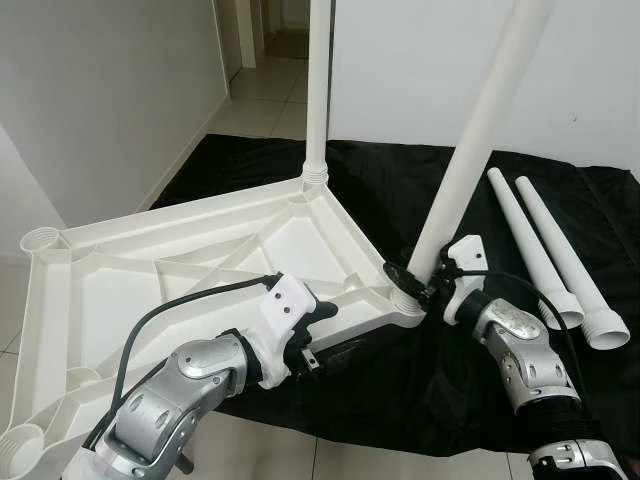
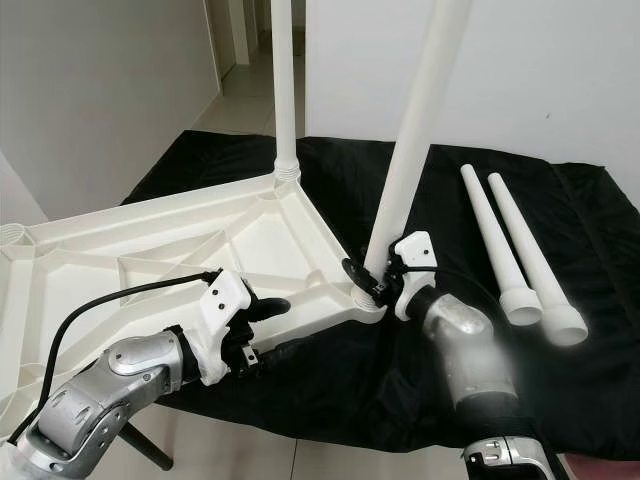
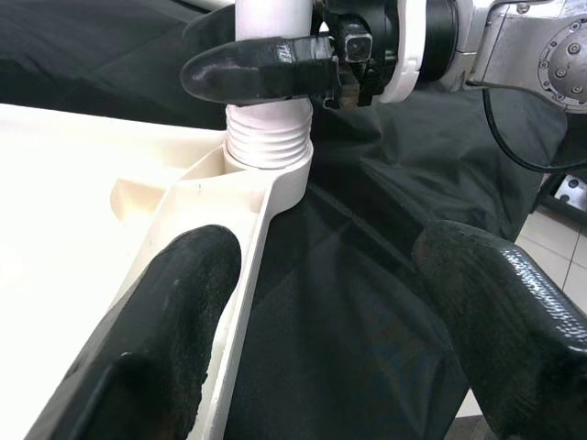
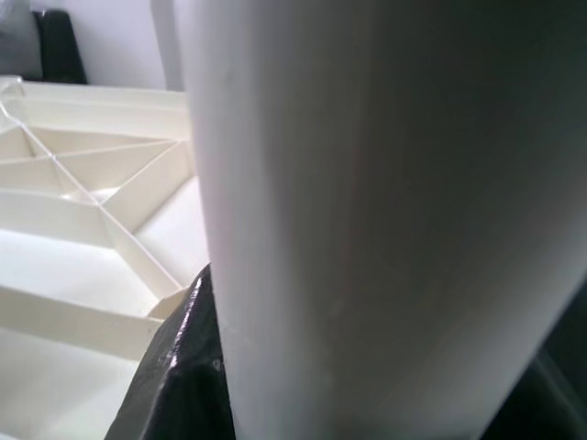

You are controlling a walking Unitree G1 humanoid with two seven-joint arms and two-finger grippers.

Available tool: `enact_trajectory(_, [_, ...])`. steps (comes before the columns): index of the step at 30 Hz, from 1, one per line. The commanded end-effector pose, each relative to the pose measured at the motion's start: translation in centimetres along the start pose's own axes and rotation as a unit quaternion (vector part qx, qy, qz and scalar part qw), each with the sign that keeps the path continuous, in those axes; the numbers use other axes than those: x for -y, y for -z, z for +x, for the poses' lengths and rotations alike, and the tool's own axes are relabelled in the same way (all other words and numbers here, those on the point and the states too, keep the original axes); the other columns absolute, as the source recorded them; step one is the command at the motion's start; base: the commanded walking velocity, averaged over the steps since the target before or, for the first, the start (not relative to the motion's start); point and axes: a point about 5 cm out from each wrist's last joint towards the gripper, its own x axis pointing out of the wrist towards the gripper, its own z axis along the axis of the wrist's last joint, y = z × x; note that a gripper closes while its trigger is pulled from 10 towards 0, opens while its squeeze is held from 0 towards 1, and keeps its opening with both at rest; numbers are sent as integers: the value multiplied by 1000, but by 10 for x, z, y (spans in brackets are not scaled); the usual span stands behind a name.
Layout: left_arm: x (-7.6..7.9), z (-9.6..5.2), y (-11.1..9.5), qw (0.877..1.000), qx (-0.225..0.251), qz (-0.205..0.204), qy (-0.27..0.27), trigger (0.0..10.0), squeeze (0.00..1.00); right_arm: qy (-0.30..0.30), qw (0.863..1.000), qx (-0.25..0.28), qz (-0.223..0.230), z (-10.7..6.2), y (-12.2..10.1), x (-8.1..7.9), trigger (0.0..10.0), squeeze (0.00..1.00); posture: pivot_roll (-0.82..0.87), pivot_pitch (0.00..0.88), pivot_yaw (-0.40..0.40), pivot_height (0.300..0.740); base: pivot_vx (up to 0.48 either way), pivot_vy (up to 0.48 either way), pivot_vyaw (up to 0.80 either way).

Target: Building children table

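- Lying upside down on a black cloth (image 1: 400,390), the white table top (image 1: 200,265) shows its ribbed underside, one side hanging past the cloth over the tiled floor (image 1: 265,85).
- The left gripper (image 1: 312,338) has its fingers spread wide either side of the top's near edge, touching nothing that I can make out.
- The right gripper (image 1: 412,283) is clamped around the base of a tilted white leg (image 1: 480,150), its threaded end sitting in the near corner socket (image 3: 275,174).
- Another leg (image 1: 318,90) stands upright in the far corner.
- Two loose legs (image 1: 555,255) lie side by side on the cloth, off to the right.
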Motion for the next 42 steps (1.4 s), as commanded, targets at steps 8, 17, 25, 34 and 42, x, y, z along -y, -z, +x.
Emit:
enact_trajectory(8, [2,-1,2,1000,-5,1,6,10000,0,92,995,-32,32,1,11,-6,10000,0,-71,27,32,740,0,0,0])
enact_trajectory(17, [3,-2,4,1000,-8,1,11,10000,0,181,980,-28,78,3,10,-32,10000,0,-68,25,30,740,0,0,0])
enact_trajectory(25, [5,-2,6,1000,-10,-1,12,10000,0,301,949,-35,90,-1,12,-52,10000,0,-70,26,28,740,0,0,0])
enact_trajectory(34, [6,-1,5,1000,-8,-2,13,10000,0,378,920,-30,101,-1,7,-66,10000,0,-74,26,26,740,0,0,0])
enact_trajectory(42, [3,3,5,1000,-6,4,15,10000,0,368,927,-4,79,-2,-5,-67,10000,0,-90,15,28,740,0,0,0])
